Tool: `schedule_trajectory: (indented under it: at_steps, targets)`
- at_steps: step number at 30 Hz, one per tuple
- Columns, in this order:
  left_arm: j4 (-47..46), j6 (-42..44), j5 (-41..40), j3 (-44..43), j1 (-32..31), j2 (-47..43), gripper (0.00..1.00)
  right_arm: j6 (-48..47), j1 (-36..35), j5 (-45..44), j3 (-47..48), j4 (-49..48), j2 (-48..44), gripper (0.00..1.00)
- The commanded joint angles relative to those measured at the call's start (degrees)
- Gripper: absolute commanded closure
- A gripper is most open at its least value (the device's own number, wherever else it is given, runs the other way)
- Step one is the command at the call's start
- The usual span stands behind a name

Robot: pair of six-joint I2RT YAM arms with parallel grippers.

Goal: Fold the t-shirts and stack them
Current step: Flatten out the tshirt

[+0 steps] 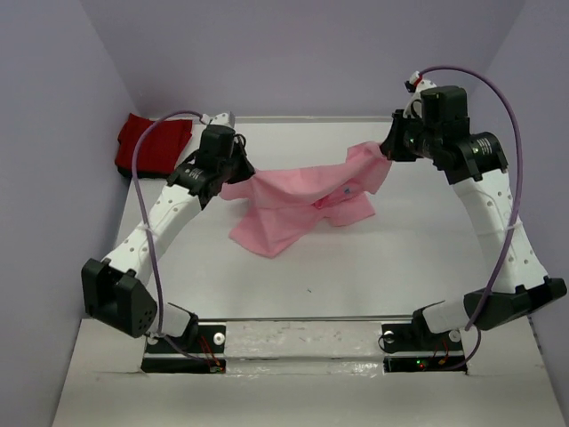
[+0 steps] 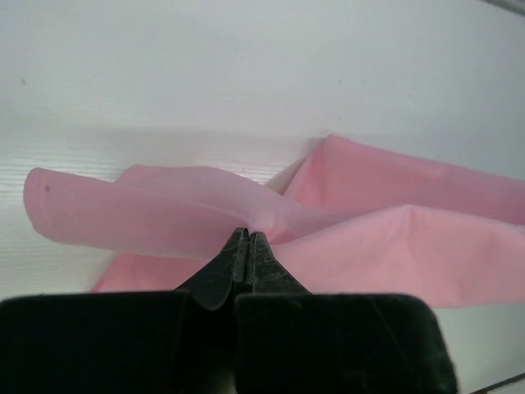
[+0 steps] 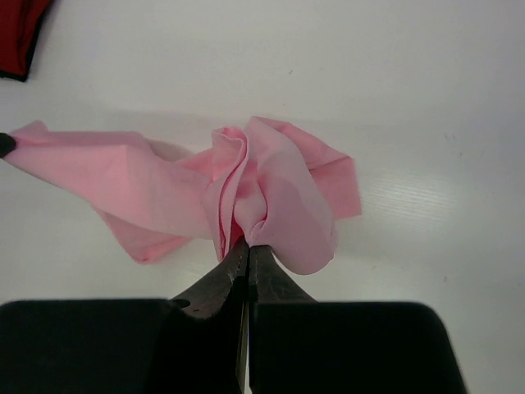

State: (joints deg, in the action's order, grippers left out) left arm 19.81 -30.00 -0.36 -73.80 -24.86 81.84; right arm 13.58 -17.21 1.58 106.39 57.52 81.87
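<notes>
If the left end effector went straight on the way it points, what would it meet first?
The pink t-shirt: the left end effector is shut on its cloth, which bunches just ahead of the tips. Beyond, probably the white table; depth is unclear.

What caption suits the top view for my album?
Left pincer and right pincer hold the pink shirt; red shirt lies aside.

Plain light pink t-shirt (image 1: pixel 293 209) at centre; deep red t-shirt (image 1: pixel 156 142) upper left. White table (image 1: pixel 356 276), lilac walls (image 1: pixel 53 133), black-and-white arms (image 1: pixel 169 209), purple cables (image 1: pixel 516 133).
</notes>
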Motion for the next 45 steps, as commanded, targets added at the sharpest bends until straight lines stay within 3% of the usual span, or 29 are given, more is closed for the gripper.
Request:
schedule_trajectory:
  at_steps: [1, 10, 14, 18, 23, 28, 34, 38, 42, 45]
  targets:
    - [6.1, 2.0, -8.1, -4.1, 0.4, -8.5, 1.0, 1.6, 0.3, 6.5, -4.6, -5.3, -6.7, 1.0]
    - [14.4, 3.0, -8.3, -5.1, -0.2, -23.9, 1.0, 4.0, 0.3, 18.9, -8.4, -4.1, -21.9, 1.0]
    - [17.5, 3.4, -5.5, -3.3, -0.4, -33.8, 1.0, 5.0, 0.3, 23.5, -8.0, 0.2, -28.4, 1.0]
    - [25.3, 2.9, -2.0, -7.0, -0.4, -38.5, 1.0, 6.7, 0.3, 29.6, -7.7, 3.8, -33.5, 1.0]
    - [34.6, 2.4, 0.1, -14.3, -0.3, -43.7, 1.0, 7.9, 0.3, 35.3, -2.2, 11.1, -38.0, 1.0]
    - [38.5, 4.6, 9.3, -16.1, 3.7, -45.3, 1.0, 8.6, 0.3, 38.2, 6.4, 17.1, -39.0, 1.0]
    - [33.0, 6.8, 16.2, -7.2, 8.5, -45.5, 1.0, 7.4, 0.3, 35.8, 3.0, 16.8, -39.5, 1.0]
    - [26.2, 6.9, 12.8, 2.7, 9.0, -44.7, 1.0, 6.4, 0.3, 30.7, -7.8, 12.5, -39.7, 1.0]
    - [13.5, 4.9, 13.9, 13.9, 8.6, -40.1, 1.0, 5.6, 0.3, 24.0, -21.6, 3.2, -37.4, 1.0]
    - [7.4, 1.7, 8.9, 15.8, 4.6, -33.7, 1.0, 5.8, 0.3, 19.9, -31.8, -4.7, -32.7, 1.0]
